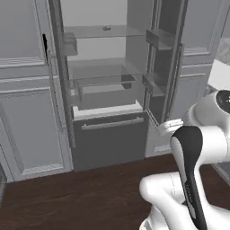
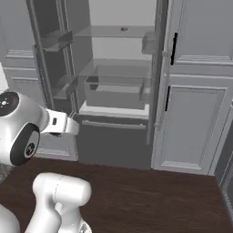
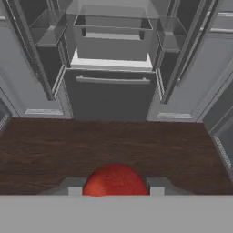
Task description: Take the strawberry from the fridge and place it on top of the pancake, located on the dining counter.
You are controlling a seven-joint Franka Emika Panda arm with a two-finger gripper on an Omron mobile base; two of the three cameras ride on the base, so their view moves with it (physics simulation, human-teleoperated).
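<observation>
The strawberry (image 3: pixel 114 179), a deep-red rounded berry, sits between my two grey finger tips at the bottom of the hand view. My gripper (image 3: pixel 114 190) is shut on it, out in front of the fridge and above the floor. The fridge (image 3: pixel 111 98) stands ahead with both upper doors swung open, showing glass shelves, a clear bin and a pale interior; its dark bottom drawer (image 1: pixel 110 139) is closed. My hand (image 2: pixel 60 124) hangs left of that drawer (image 2: pixel 113 141) in the right base view. The pancake and the dining counter are out of view.
Light-grey panelled cabinets (image 1: pixel 31 126) (image 2: pixel 191 123) flank the fridge. The open doors (image 1: pixel 164 67) (image 2: pixel 50 59) with their bins jut out on both sides. Dark wood floor (image 3: pixel 113 145) lies between me and the fridge. A small dark item (image 1: pixel 106 28) rests on the top shelf.
</observation>
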